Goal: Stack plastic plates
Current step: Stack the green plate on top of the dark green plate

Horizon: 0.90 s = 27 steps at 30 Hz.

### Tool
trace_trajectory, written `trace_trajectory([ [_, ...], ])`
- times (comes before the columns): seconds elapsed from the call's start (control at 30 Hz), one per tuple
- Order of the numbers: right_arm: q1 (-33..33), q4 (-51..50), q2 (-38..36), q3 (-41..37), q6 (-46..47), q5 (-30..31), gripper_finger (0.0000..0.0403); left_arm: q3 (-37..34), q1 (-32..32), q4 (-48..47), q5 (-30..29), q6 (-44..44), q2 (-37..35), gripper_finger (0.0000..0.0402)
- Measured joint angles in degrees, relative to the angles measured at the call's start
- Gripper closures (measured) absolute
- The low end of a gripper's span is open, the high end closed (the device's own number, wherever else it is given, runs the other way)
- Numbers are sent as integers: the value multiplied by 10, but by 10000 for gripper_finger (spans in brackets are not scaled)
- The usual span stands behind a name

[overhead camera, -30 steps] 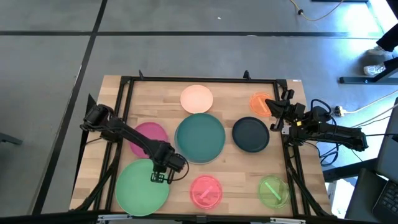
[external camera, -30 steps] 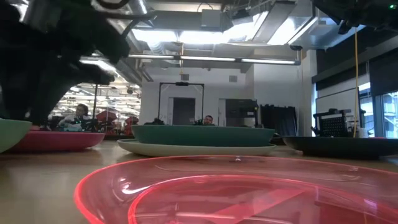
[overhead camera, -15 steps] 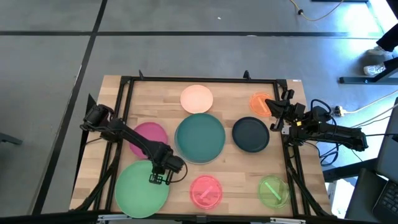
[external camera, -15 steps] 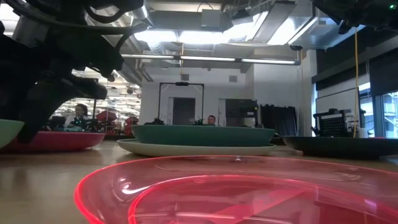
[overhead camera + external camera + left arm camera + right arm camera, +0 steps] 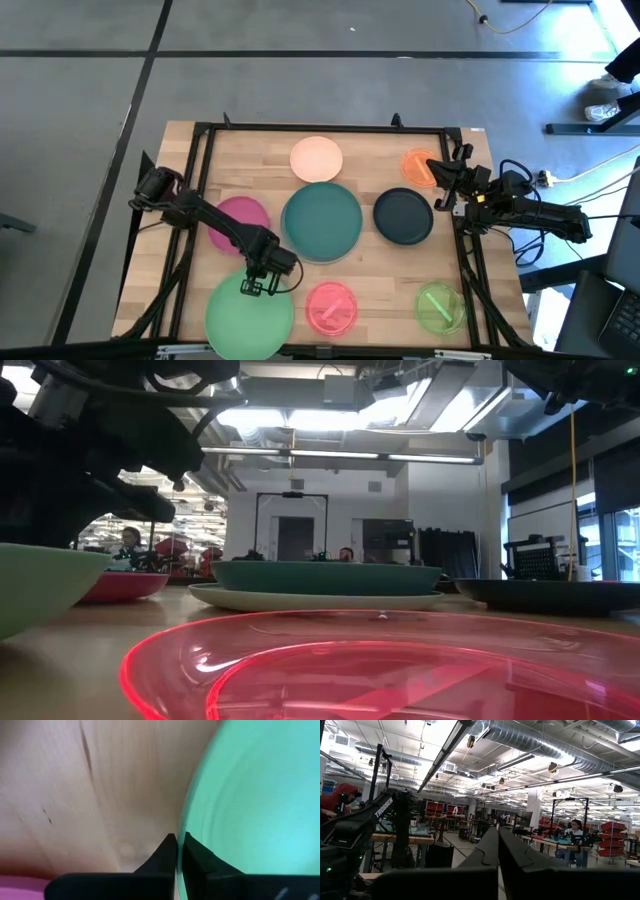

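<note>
The light green plate (image 5: 250, 318) (image 5: 40, 588) lies at the table's near left, and my left gripper (image 5: 256, 287) (image 5: 179, 849) is shut on its far rim. The teal plate (image 5: 322, 218) sits on the pale blue-grey plate (image 5: 300, 600) at the table's centre. The magenta plate (image 5: 243, 213), peach plate (image 5: 316, 158), orange plate (image 5: 418, 166), navy plate (image 5: 403, 216), pink plate (image 5: 331, 307) and lime plate (image 5: 439, 306) lie singly on the wood. My right gripper (image 5: 437, 186) (image 5: 498, 845) waits shut at the table's right edge, beside the orange plate. My left gripper pinches the light green plate's far rim (image 5: 183, 822) between its two fingers, one finger (image 5: 196, 854) over the plate's inside and the other (image 5: 165, 851) outside it. The fingers come from above, pointing down. Whether the plate is lifted off the wood, I cannot tell.
A black metal frame (image 5: 320, 129) runs around the tabletop. The pink plate lies close to the right of the green one. Bare wood (image 5: 375, 270) shows between the teal stack and the near plates. People sit in the room (image 5: 338, 553) beyond the table.
The light green plate has moved toward the table's right and near edge, closer to the pink plate and to the low camera, with my left gripper on its far rim. The gripper itself has shifted only slightly toward the near edge.
</note>
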Motion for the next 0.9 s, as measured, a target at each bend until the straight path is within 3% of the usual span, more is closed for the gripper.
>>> trace_trajectory([
  [0.4,0,0,0,0,0,0,402,0,6,-13,5,-6,-29,396],
  [0.9,0,0,0,0,0,0,402,-1,53,-13,-56,-145,-154,395],
])
